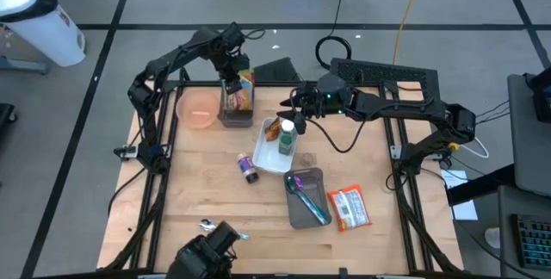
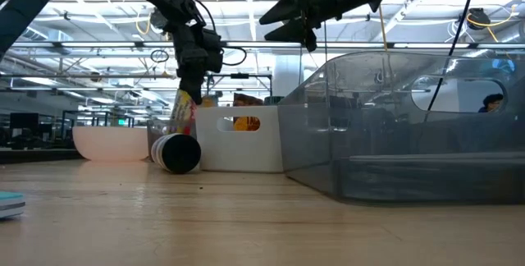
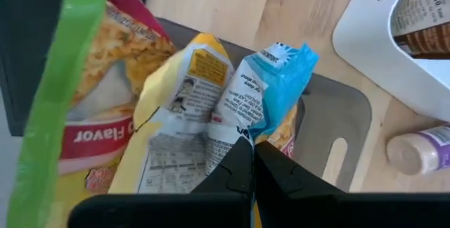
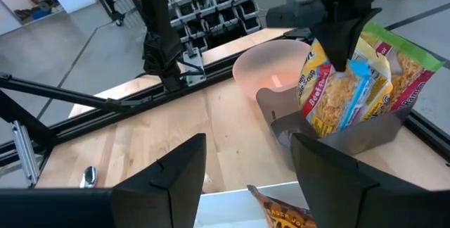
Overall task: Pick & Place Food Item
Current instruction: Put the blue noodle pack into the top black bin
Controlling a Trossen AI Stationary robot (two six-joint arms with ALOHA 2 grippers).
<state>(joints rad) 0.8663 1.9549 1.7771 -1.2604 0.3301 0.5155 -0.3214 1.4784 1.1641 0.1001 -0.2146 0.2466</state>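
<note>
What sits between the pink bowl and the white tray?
From above, a grey bin of snack packets sits between pink bowl and white tray.

From my low view, the clear bin fills the right half and is cut by the picture's edge; the room behind it shows through its walls. The grey tray with the noodle packets is mostly hidden there behind the white tray and a lying bottle. In the left wrist view the jaws cover the lower part of the packets, so I cannot see where they touch. The green-edged packet is cut at the picture's border. The small print on the packets I cannot read. In the high view, the metal thing near the worktop's front edge is too small to name.
</note>
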